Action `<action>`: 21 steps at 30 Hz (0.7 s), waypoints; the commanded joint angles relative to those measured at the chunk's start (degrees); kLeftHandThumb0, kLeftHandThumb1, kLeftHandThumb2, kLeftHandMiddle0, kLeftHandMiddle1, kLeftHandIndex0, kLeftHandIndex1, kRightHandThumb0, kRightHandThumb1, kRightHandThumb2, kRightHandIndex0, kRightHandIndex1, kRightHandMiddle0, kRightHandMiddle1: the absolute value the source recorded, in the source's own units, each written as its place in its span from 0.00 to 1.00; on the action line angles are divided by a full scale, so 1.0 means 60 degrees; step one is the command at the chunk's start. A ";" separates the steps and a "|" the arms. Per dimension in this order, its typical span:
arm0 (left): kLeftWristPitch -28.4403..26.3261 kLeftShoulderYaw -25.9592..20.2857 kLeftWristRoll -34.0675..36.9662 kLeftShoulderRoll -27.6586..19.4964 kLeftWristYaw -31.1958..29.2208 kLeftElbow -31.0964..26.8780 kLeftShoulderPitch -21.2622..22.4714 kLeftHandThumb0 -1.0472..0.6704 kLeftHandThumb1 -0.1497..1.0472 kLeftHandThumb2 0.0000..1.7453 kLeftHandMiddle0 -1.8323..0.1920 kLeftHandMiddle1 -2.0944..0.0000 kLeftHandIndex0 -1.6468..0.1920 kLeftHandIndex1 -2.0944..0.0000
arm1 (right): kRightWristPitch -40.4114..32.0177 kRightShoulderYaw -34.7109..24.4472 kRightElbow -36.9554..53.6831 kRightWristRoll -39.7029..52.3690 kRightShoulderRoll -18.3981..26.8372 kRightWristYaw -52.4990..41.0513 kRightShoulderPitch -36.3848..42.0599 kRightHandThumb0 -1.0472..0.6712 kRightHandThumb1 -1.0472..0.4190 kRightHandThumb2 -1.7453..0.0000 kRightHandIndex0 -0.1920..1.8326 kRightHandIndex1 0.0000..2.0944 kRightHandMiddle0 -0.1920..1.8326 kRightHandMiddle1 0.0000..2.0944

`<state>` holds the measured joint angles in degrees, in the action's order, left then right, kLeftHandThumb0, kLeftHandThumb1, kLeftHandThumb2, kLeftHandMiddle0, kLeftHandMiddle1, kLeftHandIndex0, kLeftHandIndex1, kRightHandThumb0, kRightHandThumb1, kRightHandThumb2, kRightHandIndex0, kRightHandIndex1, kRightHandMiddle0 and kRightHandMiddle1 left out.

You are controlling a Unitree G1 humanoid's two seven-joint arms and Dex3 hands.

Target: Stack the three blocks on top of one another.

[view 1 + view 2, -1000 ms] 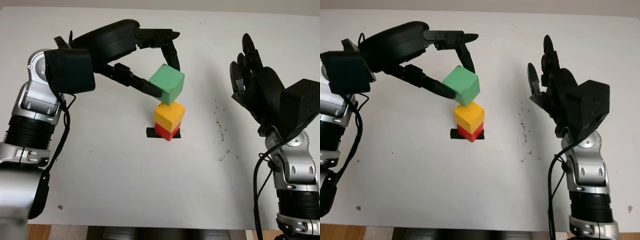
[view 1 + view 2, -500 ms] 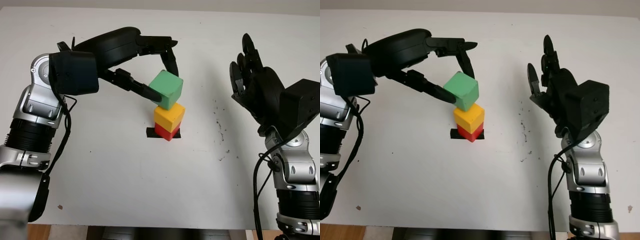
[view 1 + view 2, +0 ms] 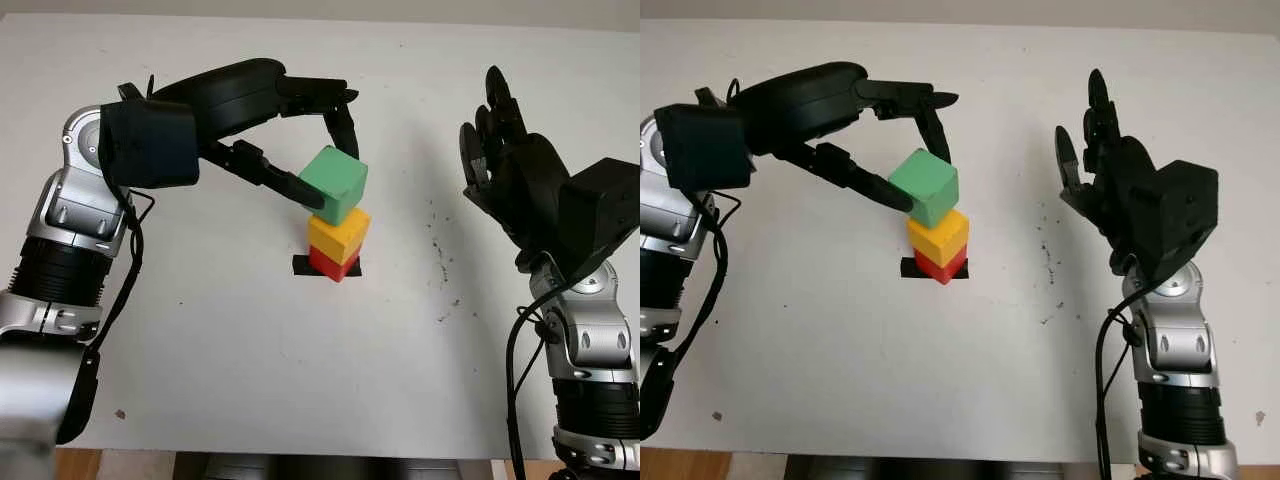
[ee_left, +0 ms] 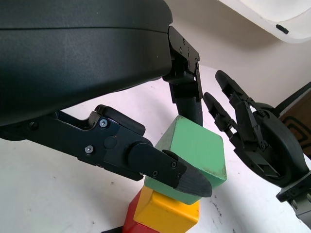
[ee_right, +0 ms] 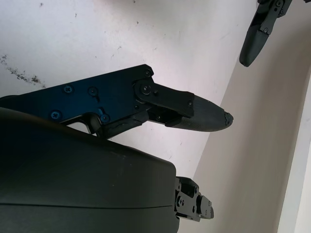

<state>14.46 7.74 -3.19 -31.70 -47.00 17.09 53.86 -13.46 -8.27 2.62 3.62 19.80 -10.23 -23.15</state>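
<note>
The white tabletop carries a small tower on a black mark: the yellow block sits on the red block. The green block is on top of the yellow one, tilted and turned against it. I think the risk is here: if the left hand lets go while the block leans, it can slide off or push the tower over. The fingers of this hand pinch the green block from two sides. The right hand is open, raised well apart to the right.
</note>
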 commanded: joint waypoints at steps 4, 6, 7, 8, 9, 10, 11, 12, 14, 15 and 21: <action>0.0036 -0.0023 0.0040 -0.0003 0.0005 -0.0267 0.0020 0.31 1.00 0.07 0.82 0.97 0.69 0.29 | 0.0033 -0.0029 0.0269 0.0039 -0.0037 -0.0003 0.0124 0.26 0.00 0.63 0.01 0.02 0.01 0.03; 0.0075 -0.0018 0.0067 0.0010 -0.0016 -0.0298 0.0004 0.30 1.00 0.07 0.82 0.97 0.69 0.30 | 0.0097 -0.0052 0.0251 0.0088 -0.0033 -0.0047 0.0135 0.26 0.00 0.62 0.01 0.02 0.01 0.02; 0.0077 -0.0016 0.0081 0.0015 -0.0028 -0.0309 0.0000 0.30 1.00 0.07 0.82 0.97 0.68 0.30 | 0.0119 -0.0058 0.0237 0.0103 -0.0030 -0.0063 0.0137 0.26 0.00 0.62 0.00 0.02 0.01 0.02; 0.0094 -0.0015 0.0100 0.0028 -0.0038 -0.0302 -0.0003 0.30 1.00 0.07 0.82 0.97 0.68 0.30 | 0.0100 -0.0071 0.0237 0.0123 -0.0046 -0.0048 0.0134 0.26 0.00 0.62 0.00 0.02 0.01 0.02; 0.0102 -0.0018 0.0139 0.0048 -0.0057 -0.0288 -0.0003 0.30 1.00 0.07 0.82 0.97 0.68 0.29 | 0.0081 -0.0074 0.0245 0.0133 -0.0055 -0.0035 0.0132 0.26 0.00 0.63 0.01 0.02 0.01 0.02; 0.0130 -0.0018 0.0163 0.0065 -0.0069 -0.0267 -0.0003 0.30 1.00 0.07 0.82 0.97 0.68 0.29 | 0.0071 -0.0073 0.0254 0.0142 -0.0062 -0.0023 0.0135 0.26 0.00 0.63 0.01 0.02 0.01 0.02; 0.0118 -0.0007 0.0170 0.0078 -0.0081 -0.0257 0.0000 0.30 1.00 0.07 0.82 0.97 0.68 0.29 | 0.0052 -0.0057 0.0275 0.0123 -0.0052 -0.0006 0.0144 0.26 0.00 0.63 0.01 0.02 0.01 0.02; 0.0091 0.0001 0.0185 0.0093 -0.0098 -0.0250 0.0004 0.29 1.00 0.07 0.82 0.97 0.68 0.29 | 0.0039 -0.0047 0.0287 0.0112 -0.0041 0.0001 0.0150 0.26 0.00 0.63 0.01 0.02 0.01 0.02; 0.0066 0.0006 0.0203 0.0127 -0.0108 -0.0221 0.0006 0.29 1.00 0.07 0.82 0.97 0.68 0.28 | 0.0002 -0.0028 0.0317 0.0080 -0.0028 0.0027 0.0159 0.26 0.00 0.63 0.01 0.02 0.01 0.03; 0.0090 0.0010 0.0181 0.0139 -0.0086 -0.0205 0.0004 0.29 1.00 0.07 0.82 0.97 0.68 0.28 | -0.0030 -0.0024 0.0339 0.0072 -0.0034 0.0047 0.0163 0.26 0.00 0.63 0.01 0.03 0.01 0.03; 0.0229 0.0085 0.0007 0.0154 -0.0042 -0.0104 0.0009 0.28 1.00 0.08 0.82 0.97 0.70 0.25 | 0.0060 -0.0012 0.0284 0.0054 -0.0034 0.0015 0.0184 0.26 0.00 0.62 0.01 0.02 0.01 0.02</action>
<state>15.28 8.00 -3.14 -30.81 -47.34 16.60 53.85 -13.54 -8.27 3.34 3.92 19.75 -10.13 -22.71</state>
